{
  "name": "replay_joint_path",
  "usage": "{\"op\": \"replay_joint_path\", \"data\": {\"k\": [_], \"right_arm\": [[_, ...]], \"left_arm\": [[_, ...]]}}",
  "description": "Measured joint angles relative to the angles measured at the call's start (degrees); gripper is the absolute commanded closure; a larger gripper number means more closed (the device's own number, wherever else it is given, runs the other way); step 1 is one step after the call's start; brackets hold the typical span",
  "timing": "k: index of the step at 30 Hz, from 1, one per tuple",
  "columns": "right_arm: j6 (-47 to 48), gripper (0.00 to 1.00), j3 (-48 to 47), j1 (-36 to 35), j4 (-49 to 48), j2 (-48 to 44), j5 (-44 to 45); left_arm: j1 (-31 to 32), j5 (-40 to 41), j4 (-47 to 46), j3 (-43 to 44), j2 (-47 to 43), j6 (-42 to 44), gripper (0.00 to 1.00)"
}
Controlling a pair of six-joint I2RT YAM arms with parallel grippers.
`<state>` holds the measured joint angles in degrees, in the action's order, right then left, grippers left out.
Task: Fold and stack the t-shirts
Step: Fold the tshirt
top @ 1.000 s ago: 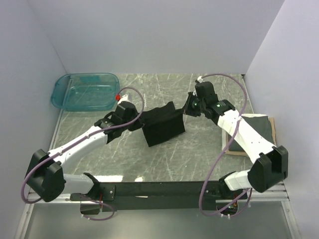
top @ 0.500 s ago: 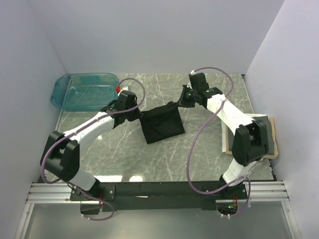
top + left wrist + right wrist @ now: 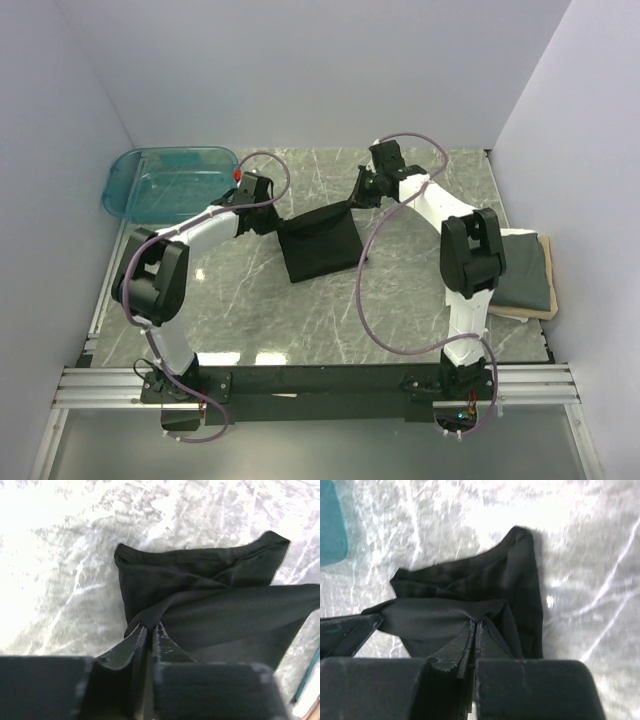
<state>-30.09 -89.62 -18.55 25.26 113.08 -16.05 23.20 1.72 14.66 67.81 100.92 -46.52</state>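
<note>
The black t-shirt [image 3: 320, 247] hangs as a folded panel between my two grippers over the middle of the table. My left gripper [image 3: 272, 222] is shut on its left top corner; in the left wrist view the cloth [image 3: 210, 610] runs out from the pinched fingertips [image 3: 150, 626]. My right gripper [image 3: 356, 200] is shut on the right top corner, also seen in the right wrist view [image 3: 475, 622] with the cloth [image 3: 470, 590] below. The dark grey t-shirt [image 3: 525, 270] lies folded on the tan board [image 3: 545, 312] at the right.
A clear teal tub [image 3: 170, 185] stands at the back left, empty. White walls close in the back and both sides. The black rail [image 3: 320, 380] with the arm bases runs along the near edge.
Both grippers have carried the black shirt's top edge away from me, toward the back wall. The arms have stretched out farther. The shirt's lower part trails on the table.
</note>
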Motion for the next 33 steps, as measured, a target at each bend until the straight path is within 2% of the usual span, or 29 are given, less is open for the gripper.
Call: {"op": "replay_joint_path", "data": {"k": [1,2,3,5,6,7,8,12,21,26,33], "right_arm": [[0.1,0.95,-0.9,0.2,-0.2,1.2,-0.2],[0.2,0.74,-1.4,0.4,-0.5,2.3,-0.5],[0.0,0.64,-2.2,0.6,-0.6,3.5,-0.7],[0.6,0.46,-4.0,1.1,-0.6,5.7,-1.0],[0.8,0.41,-4.7,1.4,-0.6,6.5,-1.0],[0.9,0.34,-5.2,1.7,-0.5,7.1,-0.9],[1.1,0.32,-5.3,1.9,-0.4,7.3,-0.7],[1.3,0.28,-3.2,2.4,-1.9,5.0,-0.8],[-0.8,0.27,16.8,1.0,-10.9,-12.3,-9.0],[-1.6,0.27,19.5,0.1,-14.0,-11.2,-12.9],[-1.7,0.27,19.5,-0.2,-15.6,-3.7,-13.5]], "left_arm": [[-0.3,-0.2,-0.2,0.3,0.8,0.2,0.72],[-0.5,-0.3,-0.3,0.7,1.4,0.6,0.64],[-0.7,-0.4,-0.3,1.2,2.1,0.7,0.45],[-1.1,-0.4,-0.1,2.3,3.1,1.4,0.20],[-1.2,-0.5,-0.2,2.8,3.5,1.8,0.09],[-1.3,-0.5,-0.1,3.3,3.6,1.9,0.04],[-1.5,-0.7,-0.2,3.7,3.6,2.1,0.01],[-1.7,-2.6,-1.2,3.5,2.2,2.4,0.01],[0.6,-8.4,-6.1,0.8,-2.5,2.3,0.01],[1.1,-10.3,-8.0,3.0,1.8,2.3,0.01],[0.9,-9.6,-7.4,7.0,11.6,2.3,0.00]]}}
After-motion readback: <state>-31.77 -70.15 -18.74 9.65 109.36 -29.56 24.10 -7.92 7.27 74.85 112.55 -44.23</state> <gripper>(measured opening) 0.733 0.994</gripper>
